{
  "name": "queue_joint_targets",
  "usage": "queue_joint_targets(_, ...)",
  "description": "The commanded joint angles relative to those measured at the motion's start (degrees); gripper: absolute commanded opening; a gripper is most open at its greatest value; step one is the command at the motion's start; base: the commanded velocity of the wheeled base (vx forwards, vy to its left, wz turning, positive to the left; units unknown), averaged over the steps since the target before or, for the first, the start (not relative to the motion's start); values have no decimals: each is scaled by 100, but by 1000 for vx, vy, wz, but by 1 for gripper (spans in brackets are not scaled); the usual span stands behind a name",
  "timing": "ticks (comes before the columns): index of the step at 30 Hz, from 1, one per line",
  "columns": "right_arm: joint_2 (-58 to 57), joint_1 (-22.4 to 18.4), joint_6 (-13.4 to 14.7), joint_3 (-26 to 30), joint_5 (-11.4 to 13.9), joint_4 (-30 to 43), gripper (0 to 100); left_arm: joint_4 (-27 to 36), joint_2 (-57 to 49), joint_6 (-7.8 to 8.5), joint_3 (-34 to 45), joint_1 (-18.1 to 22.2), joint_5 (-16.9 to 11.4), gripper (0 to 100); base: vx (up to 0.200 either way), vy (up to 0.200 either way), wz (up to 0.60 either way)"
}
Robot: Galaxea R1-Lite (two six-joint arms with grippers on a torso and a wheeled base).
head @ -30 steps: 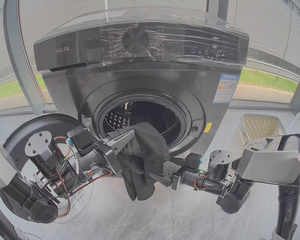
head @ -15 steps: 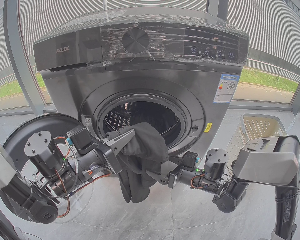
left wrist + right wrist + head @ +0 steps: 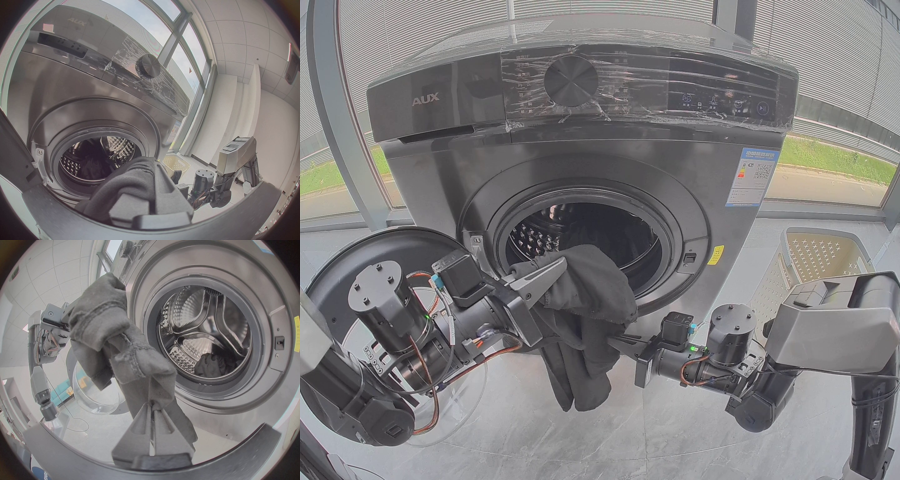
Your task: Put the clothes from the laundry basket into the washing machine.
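A dark grey garment (image 3: 590, 294) hangs in front of the washing machine's (image 3: 581, 156) open drum mouth (image 3: 587, 237). My left gripper (image 3: 547, 275) is shut on its upper end, level with the lower-left rim of the opening. My right gripper (image 3: 617, 342) sits lower and to the right, shut on a fold of the same garment (image 3: 125, 365); its fingers (image 3: 164, 430) pinch the cloth. The garment's tail droops toward the floor. Another dark piece of clothing (image 3: 212, 365) lies inside the drum. The laundry basket (image 3: 825, 250) stands to the machine's right.
The round door (image 3: 375, 262) is swung open to the left, behind my left arm. Grey tiled floor (image 3: 612, 437) stretches in front of the machine. Windows and a metal post (image 3: 337, 125) stand behind it.
My right gripper stayed about in place and closed from wide open onto the garment's lower fold. The hanging tail swung slightly. The left arm barely moved.
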Motion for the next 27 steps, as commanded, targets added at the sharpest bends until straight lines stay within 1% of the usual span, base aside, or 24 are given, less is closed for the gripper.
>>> queue_joint_targets(1, -502, -10, -1, 423, 26, 3, 0, -4, 11, -30, 2, 23, 1, 0, 0, 0, 0)
queue_joint_targets(2, -581, -10, -1, 494, 26, 3, 0, -4, 11, -30, 2, 32, 1, 0, 0, 0, 0)
queue_joint_targets(5, -1038, -10, 8, 933, 26, 11, 0, -4, 11, -30, 10, 146, 1, 0, 0, 0, 0)
queue_joint_targets(8, -1231, -1, -9, 1223, 8, 11, 0, -4, 28, -39, 10, 190, 1, 0, 0, 0, 0)
queue_joint_targets(13, -1205, -1, -9, 1408, -36, 3, 0, -4, 37, -57, 10, 172, 1, 0, 0, 0, 0)
queue_joint_targets(18, -1205, -10, -9, 1425, -133, 3, 0, -4, 46, -92, 19, 181, 1, 0, 0, 0, 0)
queue_joint_targets(19, -1240, -36, -9, 1425, -326, 3, 0, 5, 37, -136, 19, 181, 1, 0, 0, 0, 0)
queue_joint_targets(21, -1257, -71, -9, 1434, -484, 3, 0, -4, 28, -136, 28, 181, 1, 0, 0, 0, 0)
queue_joint_targets(22, -1293, -141, -53, 1469, -625, -6, 0, -4, 11, -145, 46, 155, -7, 0, 0, 0, 0)
queue_joint_targets(23, -1293, -141, -53, 1469, -625, -6, 0, -4, 11, -145, 46, 155, -7, 0, 0, 0, 0)
queue_joint_targets(24, -1442, -273, -229, 1487, -748, 3, 0, -4, -7, -189, 107, 128, -34, 0, 0, 0, 0)
queue_joint_targets(25, -1574, -326, -282, 1495, -739, 3, 0, -4, -16, -233, 134, 111, -34, 0, 0, 0, 0)
queue_joint_targets(27, -1732, -352, -282, 1504, -739, 3, 0, -4, -33, -250, 151, 67, -43, 0, 0, 0, 0)
